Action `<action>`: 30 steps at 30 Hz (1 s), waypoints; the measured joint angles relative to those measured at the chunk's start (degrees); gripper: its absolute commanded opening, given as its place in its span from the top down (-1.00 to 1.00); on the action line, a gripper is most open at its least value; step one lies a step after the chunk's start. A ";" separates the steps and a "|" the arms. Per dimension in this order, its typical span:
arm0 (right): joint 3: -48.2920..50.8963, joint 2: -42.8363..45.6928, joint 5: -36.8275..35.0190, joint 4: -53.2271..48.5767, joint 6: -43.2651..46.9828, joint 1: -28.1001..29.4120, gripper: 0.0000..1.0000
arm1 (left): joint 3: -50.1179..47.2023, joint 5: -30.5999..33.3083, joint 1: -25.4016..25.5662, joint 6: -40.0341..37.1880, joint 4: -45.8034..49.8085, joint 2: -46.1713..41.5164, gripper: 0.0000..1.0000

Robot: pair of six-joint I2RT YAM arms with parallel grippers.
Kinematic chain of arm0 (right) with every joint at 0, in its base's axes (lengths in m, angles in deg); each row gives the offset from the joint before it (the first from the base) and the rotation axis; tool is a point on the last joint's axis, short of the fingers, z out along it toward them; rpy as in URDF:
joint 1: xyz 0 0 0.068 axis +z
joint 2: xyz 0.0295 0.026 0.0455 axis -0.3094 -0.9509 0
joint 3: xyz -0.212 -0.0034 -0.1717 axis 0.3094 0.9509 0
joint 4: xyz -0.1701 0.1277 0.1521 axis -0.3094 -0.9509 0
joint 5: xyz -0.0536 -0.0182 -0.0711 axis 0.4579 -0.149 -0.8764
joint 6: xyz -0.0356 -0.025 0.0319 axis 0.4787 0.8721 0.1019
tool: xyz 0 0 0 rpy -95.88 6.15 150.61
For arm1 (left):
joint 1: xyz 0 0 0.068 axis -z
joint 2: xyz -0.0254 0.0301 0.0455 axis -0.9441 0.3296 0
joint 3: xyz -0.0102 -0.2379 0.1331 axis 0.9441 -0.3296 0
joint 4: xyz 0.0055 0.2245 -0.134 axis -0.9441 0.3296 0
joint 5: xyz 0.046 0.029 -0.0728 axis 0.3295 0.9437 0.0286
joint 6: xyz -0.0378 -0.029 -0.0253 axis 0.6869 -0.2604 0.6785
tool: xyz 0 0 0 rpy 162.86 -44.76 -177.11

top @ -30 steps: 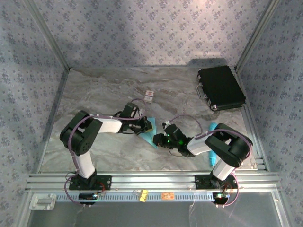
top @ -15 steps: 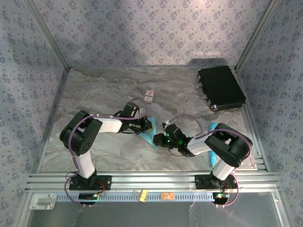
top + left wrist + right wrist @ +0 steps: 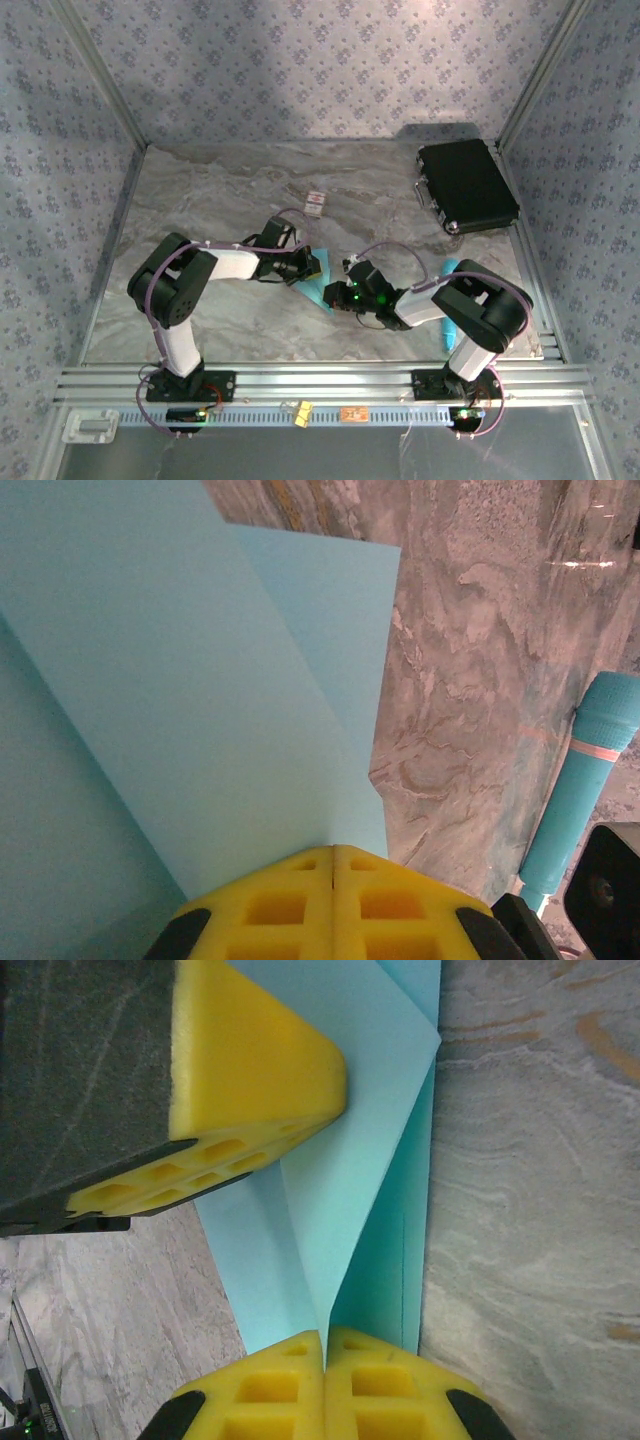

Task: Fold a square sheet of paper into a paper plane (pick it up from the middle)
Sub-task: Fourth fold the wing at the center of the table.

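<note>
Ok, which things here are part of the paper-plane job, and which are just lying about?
In the job: partly folded light-blue paper; left end effector and right end effector, both shut on it.
Lying about: black case; small white card with red marks; cyan pen-like stick.

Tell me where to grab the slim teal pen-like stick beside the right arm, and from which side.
Take the slim teal pen-like stick on its smooth shaft, away from the textured cap, from straight above, jaws across its width: it lies flat on the marble table, long and narrow.
</note>
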 measured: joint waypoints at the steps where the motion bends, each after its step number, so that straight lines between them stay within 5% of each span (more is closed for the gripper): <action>1: -0.04 0.00 0.07 -0.09 0.00 -0.04 0.91 | 0.13 0.04 0.00 -0.04 0.09 0.17 0.91; 30: 1.84 3.89 1.75 -3.58 -1.36 0.04 0.81 | 1.20 0.61 0.22 -1.55 1.51 1.60 0.92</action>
